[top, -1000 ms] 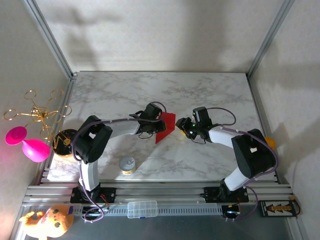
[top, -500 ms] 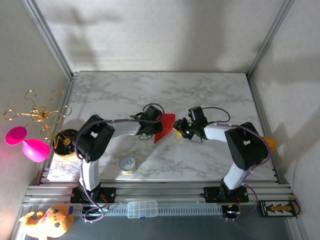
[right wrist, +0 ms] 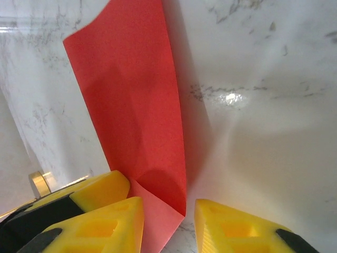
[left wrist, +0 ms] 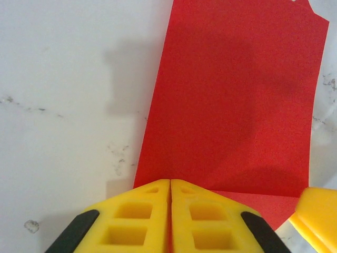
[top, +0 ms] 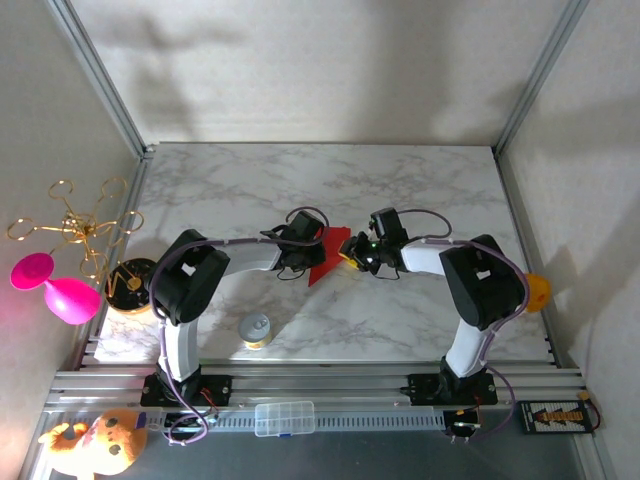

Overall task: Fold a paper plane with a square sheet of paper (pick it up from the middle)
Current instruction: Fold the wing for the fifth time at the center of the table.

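My count: two grippers, left gripper (left wrist: 170, 184) and right gripper (right wrist: 166, 208); one red paper sheet (left wrist: 231, 105); one pink toy (top: 55, 285); one jar (top: 256, 329); one clear box (top: 284, 418); one plush toy (top: 95, 447).

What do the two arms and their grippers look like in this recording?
The left arm and right arm have white links, black joints and lilac cables looping alongside. A green light glows near the right wrist. The left gripper and right gripper have bright yellow fingers with rectangular recesses and black backing.

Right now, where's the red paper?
Top view: the red paper is over the table's middle, between the grippers; the shut left gripper pinches its left side, its right corner between the fingers of the open right gripper.
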Controlling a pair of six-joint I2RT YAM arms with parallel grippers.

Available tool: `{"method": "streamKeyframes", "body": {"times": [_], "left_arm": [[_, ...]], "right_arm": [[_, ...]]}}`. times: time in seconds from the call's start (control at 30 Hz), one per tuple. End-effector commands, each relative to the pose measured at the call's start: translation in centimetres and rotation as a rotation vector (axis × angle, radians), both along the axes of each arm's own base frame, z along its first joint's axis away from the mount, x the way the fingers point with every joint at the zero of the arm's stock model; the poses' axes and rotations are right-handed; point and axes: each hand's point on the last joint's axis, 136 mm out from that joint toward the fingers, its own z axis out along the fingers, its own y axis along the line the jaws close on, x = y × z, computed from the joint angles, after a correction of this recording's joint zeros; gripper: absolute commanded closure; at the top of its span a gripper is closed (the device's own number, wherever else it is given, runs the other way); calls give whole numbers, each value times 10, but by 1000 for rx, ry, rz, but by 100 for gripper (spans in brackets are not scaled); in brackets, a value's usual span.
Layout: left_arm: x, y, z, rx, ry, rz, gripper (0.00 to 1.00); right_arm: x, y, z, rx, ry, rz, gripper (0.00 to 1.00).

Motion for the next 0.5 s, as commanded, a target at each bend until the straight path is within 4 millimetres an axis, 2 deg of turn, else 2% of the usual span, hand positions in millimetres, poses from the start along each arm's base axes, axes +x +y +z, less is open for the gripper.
{"method": "streamKeyframes", "body": {"times": [0.0, 0.2, 0.47], "left_arm": [[-11, 18, -23, 79, 46, 21, 91], [-11, 18, -21, 76, 41, 20, 91], [-9, 19, -15, 71, 30, 25, 91]], "right_arm": [[-1, 13, 4, 44, -8, 46, 69], [-2, 20, 11, 105, -27, 70, 74], [-2, 20, 4, 84, -14, 79, 77]]}}
